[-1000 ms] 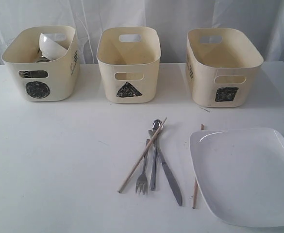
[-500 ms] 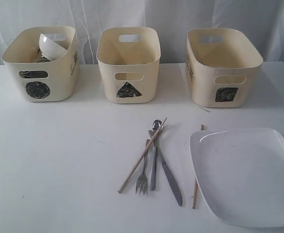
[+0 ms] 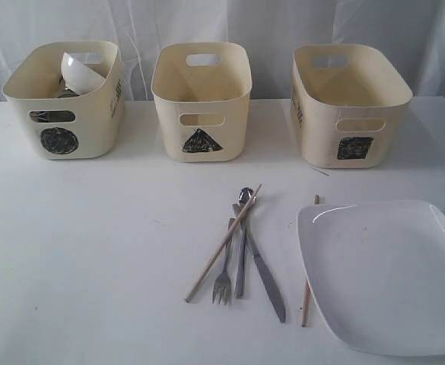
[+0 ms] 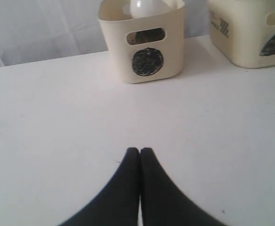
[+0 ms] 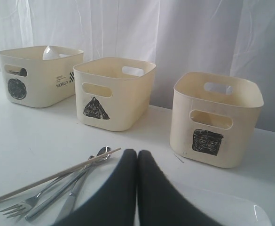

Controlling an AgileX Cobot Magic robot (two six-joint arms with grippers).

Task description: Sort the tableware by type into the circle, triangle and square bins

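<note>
Three cream bins line the back: the circle bin (image 3: 62, 99) holds a tilted round white bowl (image 3: 81, 72) and something steel, the triangle bin (image 3: 201, 103) and the square bin (image 3: 348, 106) look empty. Mid-table lie the spoon (image 3: 242, 243), fork (image 3: 224, 274) and knife (image 3: 262, 270), with one chopstick (image 3: 222, 243) across them. A second chopstick (image 3: 308, 281) lies partly under the large square white plate (image 3: 382, 274). My left gripper (image 4: 139, 150) is shut over bare table. My right gripper (image 5: 137, 153) is shut, empty, above the plate's corner (image 5: 250, 212) beside the cutlery (image 5: 57, 190). Neither gripper shows in the exterior view.
White curtains hang close behind the bins. The table (image 3: 93, 251) runs bare on its left half. In the left wrist view the circle bin (image 4: 144, 42) stands ahead of the fingers, with the triangle bin (image 4: 255, 33) beside it.
</note>
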